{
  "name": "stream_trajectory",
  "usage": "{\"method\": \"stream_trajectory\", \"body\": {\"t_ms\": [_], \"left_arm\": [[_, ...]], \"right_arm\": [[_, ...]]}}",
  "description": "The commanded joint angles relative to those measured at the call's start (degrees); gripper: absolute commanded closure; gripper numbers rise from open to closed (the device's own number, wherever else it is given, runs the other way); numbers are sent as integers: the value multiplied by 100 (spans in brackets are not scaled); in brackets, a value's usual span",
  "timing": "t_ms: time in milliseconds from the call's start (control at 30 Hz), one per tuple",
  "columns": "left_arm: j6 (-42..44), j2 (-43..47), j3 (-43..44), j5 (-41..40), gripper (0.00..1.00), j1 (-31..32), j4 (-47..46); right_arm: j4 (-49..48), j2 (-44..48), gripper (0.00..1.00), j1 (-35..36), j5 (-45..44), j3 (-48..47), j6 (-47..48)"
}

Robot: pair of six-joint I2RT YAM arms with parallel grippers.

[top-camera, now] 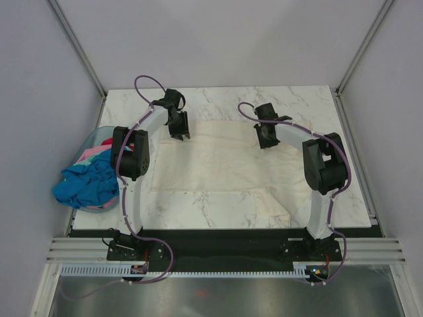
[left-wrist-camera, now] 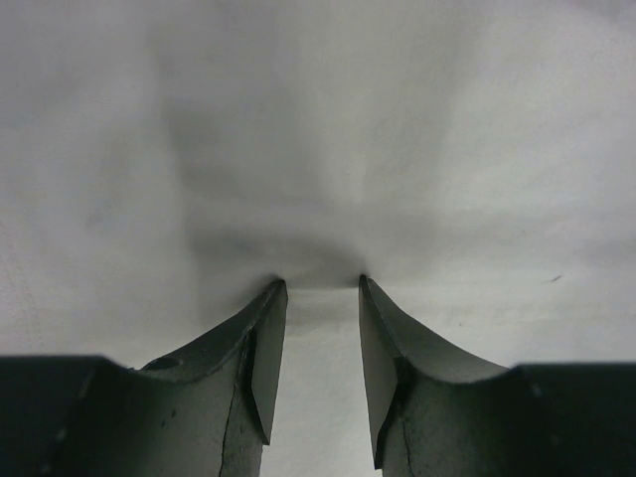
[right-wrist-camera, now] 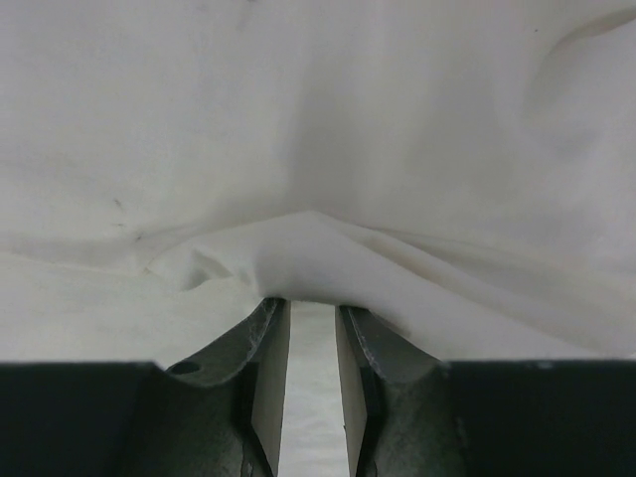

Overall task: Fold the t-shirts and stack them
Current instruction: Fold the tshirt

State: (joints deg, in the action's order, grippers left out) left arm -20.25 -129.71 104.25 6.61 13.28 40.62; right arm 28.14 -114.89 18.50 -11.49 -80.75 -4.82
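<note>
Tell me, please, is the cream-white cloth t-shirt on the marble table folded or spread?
Spread: the cream-white cloth t-shirt lies mostly flat across the marble table.

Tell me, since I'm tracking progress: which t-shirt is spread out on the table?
The cream-white t-shirt, lying flat on the marble table between both arms. The blue t-shirt and the pink one sit bunched in the basket at left.

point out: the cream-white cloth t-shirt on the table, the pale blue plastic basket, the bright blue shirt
cream-white cloth t-shirt [top-camera: 218, 162]: top external view, middle of the spread body.
pale blue plastic basket [top-camera: 92, 137]: top external view, far rim.
bright blue shirt [top-camera: 86, 185]: top external view, bunched cloth spilling over the basket's near edge.
</note>
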Motion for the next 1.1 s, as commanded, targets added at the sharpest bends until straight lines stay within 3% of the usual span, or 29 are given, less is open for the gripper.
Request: {"method": "stream_trajectory", "body": {"t_ms": [0,467,1067], "left_arm": [[171,-274,8,-362,56,-9,51],[162,-274,-1,-441,55,-10,51],[162,-283,8,-450,55,-9,60]], "right_arm": [[-54,274,67,4,278,94,-124],[-19,898,67,31,489,270,-968],[-379,336,67,66,33,411,-924]]}}
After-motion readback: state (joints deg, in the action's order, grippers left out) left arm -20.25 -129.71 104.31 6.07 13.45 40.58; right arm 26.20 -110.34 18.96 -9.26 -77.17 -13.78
